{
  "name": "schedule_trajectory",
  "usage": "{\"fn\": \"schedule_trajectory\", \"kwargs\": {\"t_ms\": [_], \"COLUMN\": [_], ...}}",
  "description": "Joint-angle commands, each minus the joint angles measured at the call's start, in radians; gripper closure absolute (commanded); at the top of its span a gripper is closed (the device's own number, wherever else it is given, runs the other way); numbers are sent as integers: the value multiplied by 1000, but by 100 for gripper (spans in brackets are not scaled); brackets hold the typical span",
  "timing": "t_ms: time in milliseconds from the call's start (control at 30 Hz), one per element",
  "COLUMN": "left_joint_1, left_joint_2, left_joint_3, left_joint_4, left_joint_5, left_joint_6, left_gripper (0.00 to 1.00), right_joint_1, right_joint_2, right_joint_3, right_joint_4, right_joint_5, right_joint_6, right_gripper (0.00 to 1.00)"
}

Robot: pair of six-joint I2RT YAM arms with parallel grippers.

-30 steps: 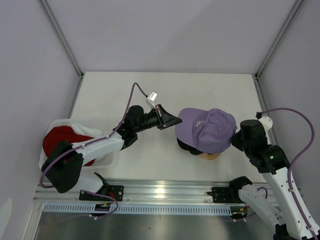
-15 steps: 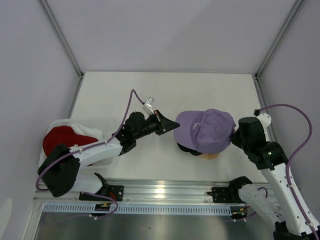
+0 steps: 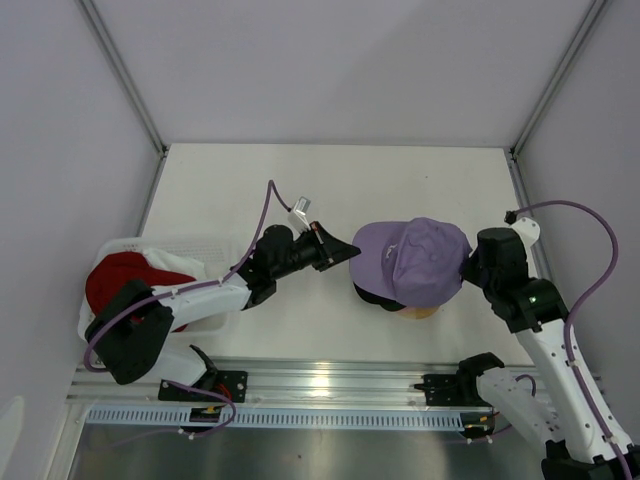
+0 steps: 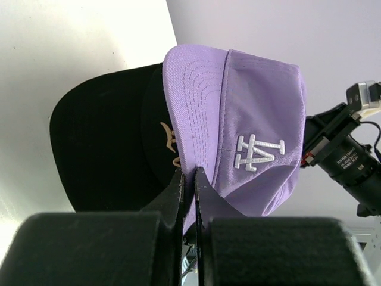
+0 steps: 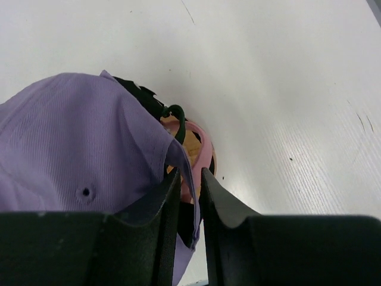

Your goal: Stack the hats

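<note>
A lavender hat (image 3: 410,262) with a white emblem lies on top of a stack, over a black hat (image 4: 107,155) with a gold emblem. My left gripper (image 3: 345,250) is shut on the lavender brim edge, seen in the left wrist view (image 4: 188,179). My right gripper (image 3: 467,268) is slightly open around the rear edge of the lavender hat (image 5: 77,149), with the fabric between its fingers (image 5: 189,179). Under it show a pink hat's edge (image 5: 203,149), a dark green strap (image 5: 178,122) and the wooden stand (image 5: 191,143). A red hat (image 3: 125,285) lies at the left.
A white mesh basket (image 3: 215,250) stands at the left table edge and holds the red hat. The metal rail with the arm bases (image 3: 330,385) runs along the near edge. Grey walls and frame posts (image 3: 125,75) close in the table.
The lavender hat has sunk slightly lower over the stack and shifted a little left. The left gripper has kept its hold and the right one has opened slightly, with small shifts of the arms.
</note>
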Motion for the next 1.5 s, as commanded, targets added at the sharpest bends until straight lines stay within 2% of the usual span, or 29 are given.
{"fn": "schedule_trajectory", "kwargs": {"t_ms": [0,100,133,167,233,333,367,567,767,967,1167,1467], "left_joint_1": [-5,-5,-5,-7,-4,-2,-2,-10,-39,-41,-42,-41], "left_joint_2": [10,12,13,16,18,21,20,1,1,-23,-59,-161], "left_joint_3": [-22,-23,-23,-22,-14,-9,-9,40,89,93,109,57], "left_joint_4": [-93,-92,-90,-95,-99,-104,-108,-213,-256,-288,-332,-343], "left_joint_5": [-37,-38,-38,-38,-35,-31,-31,-41,-32,-29,-12,-34], "left_joint_6": [49,52,52,53,56,61,66,173,208,188,144,92], "left_gripper": [99,99,99,99,99,99,99,99,99,99,99,99], "right_joint_1": [-20,-32,-33,-35,-44,-55,-56,-70,-72,-72,-72,-72], "right_joint_2": [21,32,36,38,43,53,58,65,64,50,50,75], "right_joint_3": [-20,-36,-39,-42,-47,-48,-47,45,162,174,262,345], "right_joint_4": [72,82,89,93,104,107,104,32,-62,-112,-148,-140], "right_joint_5": [-22,-41,-51,-53,-62,-80,-83,-79,-103,-131,-143,-151], "right_joint_6": [-40,-50,-53,-57,-65,-77,-80,-91,-88,-73,-69,-105], "right_gripper": [76,75,76,82,83,90,100,100,100,100,100,100]}}
